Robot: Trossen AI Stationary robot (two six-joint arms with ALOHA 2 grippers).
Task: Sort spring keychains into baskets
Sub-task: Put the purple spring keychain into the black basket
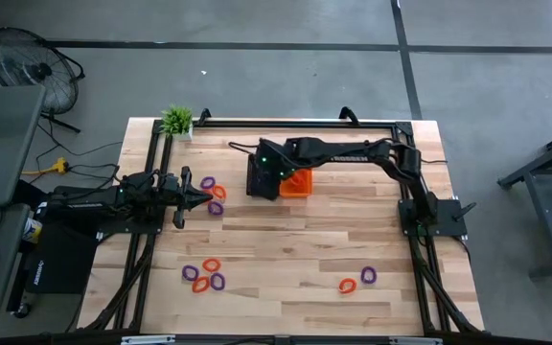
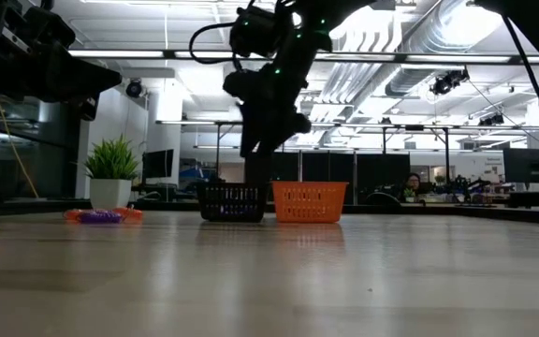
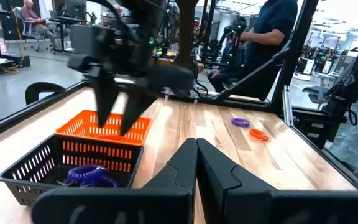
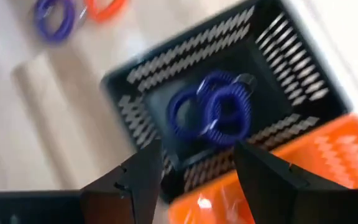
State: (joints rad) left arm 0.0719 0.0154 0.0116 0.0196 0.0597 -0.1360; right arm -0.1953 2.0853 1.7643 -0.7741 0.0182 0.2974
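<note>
The black basket (image 4: pixel 229 74) stands on the table with two purple spring keychains (image 4: pixel 211 114) lying on its floor. The orange basket (image 1: pixel 298 182) stands against its right side. My right gripper (image 4: pixel 197 168) hovers open and empty above the black basket (image 2: pixel 232 201), fingers pointing down. My left gripper (image 1: pixel 195 196) is shut and empty, held above the table left of the baskets. Just off its tip lie four loose keychains (image 1: pixel 216 195). In the left wrist view the purple keychains (image 3: pixel 89 175) show inside the black basket (image 3: pixel 36 177).
Several purple and orange keychains (image 1: pixel 204 274) lie near the front left of the table. An orange and a purple one (image 1: pixel 357 281) lie front right. A small potted plant (image 1: pixel 176 120) stands at the far left corner. A black frame borders the table (image 1: pixel 286 240). People sit in the room beyond.
</note>
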